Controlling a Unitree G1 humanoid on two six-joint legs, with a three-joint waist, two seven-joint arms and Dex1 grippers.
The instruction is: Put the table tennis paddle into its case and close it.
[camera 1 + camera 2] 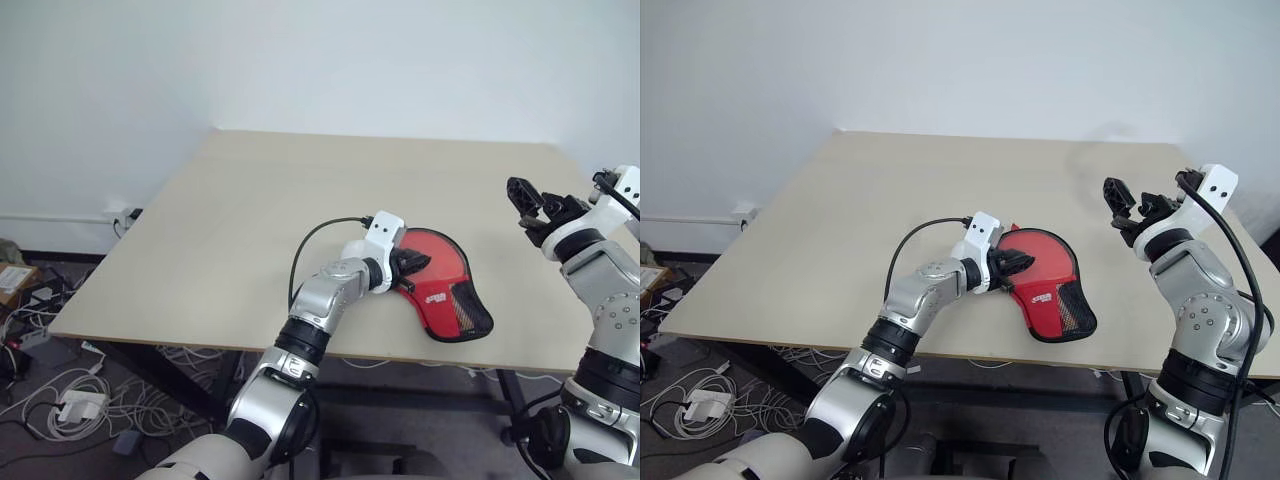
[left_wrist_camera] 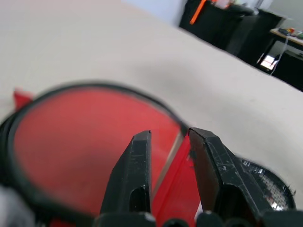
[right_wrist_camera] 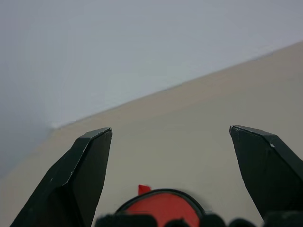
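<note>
Apparently mid-task: case (image 1: 445,285) flat on table (image 1: 250,220), paddle unseen, zip state unclear; left gripper (image 1: 408,264) narrowly parted at its rim, grip uncertain; right gripper (image 1: 535,205) wide open, empty.

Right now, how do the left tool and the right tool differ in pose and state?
The left tool is low at the case on the table, while the right tool is raised above the table, apart from the case. The left tool's fingers stand narrowly apart over the case's edge; the right tool's fingers are wide open and hold nothing. Both tools have two black fingers.
</note>
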